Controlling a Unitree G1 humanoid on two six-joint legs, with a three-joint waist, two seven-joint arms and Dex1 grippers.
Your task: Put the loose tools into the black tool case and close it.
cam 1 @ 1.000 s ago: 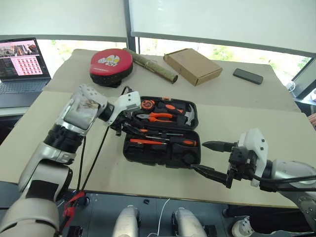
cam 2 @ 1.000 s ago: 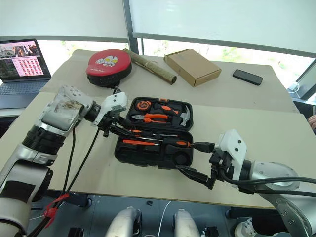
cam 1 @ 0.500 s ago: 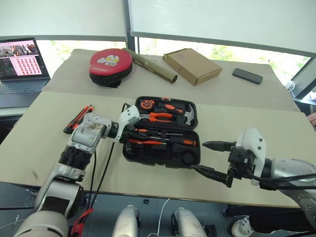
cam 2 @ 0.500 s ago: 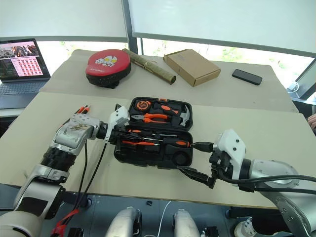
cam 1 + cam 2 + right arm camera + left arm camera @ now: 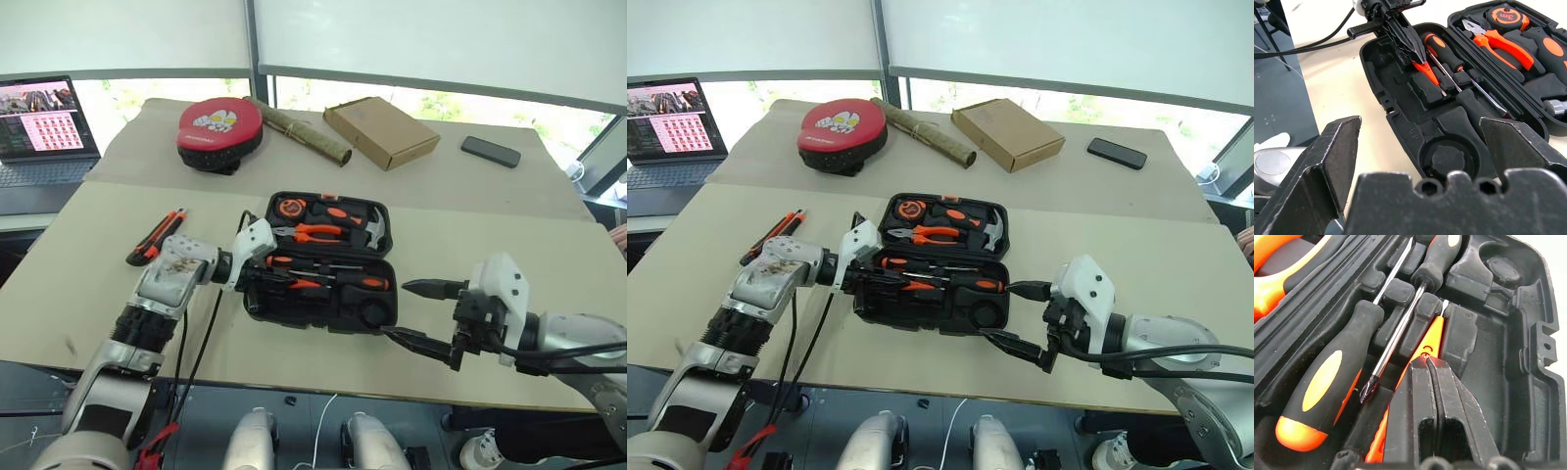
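Observation:
The black tool case (image 5: 377,315) lies open in the middle of the table. Two black-and-orange screwdrivers (image 5: 1327,391) lie in its near half, with the thin orange tester screwdriver (image 5: 1434,335) beside them. My left gripper (image 5: 1426,360) is shut, and its tips rest on top of the tester at the case's left end (image 5: 269,277). The utility knife (image 5: 155,237) lies on the table, left of the case and beyond my left arm. My right gripper (image 5: 400,310) hangs open at the case's right front corner, holding nothing.
Orange-handled pliers (image 5: 318,232), a hammer (image 5: 372,225) and a tape measure (image 5: 291,207) sit in the case's far half. Behind it are a red-and-black round pad (image 5: 220,129), a rolled tube (image 5: 299,132), a cardboard box (image 5: 382,130) and a phone (image 5: 492,150). A laptop (image 5: 44,127) stands far left.
My left arm has sunk toward the case and its gripper has shut, tips now down on the tester. The utility knife came into view behind the arm. The right arm held still.

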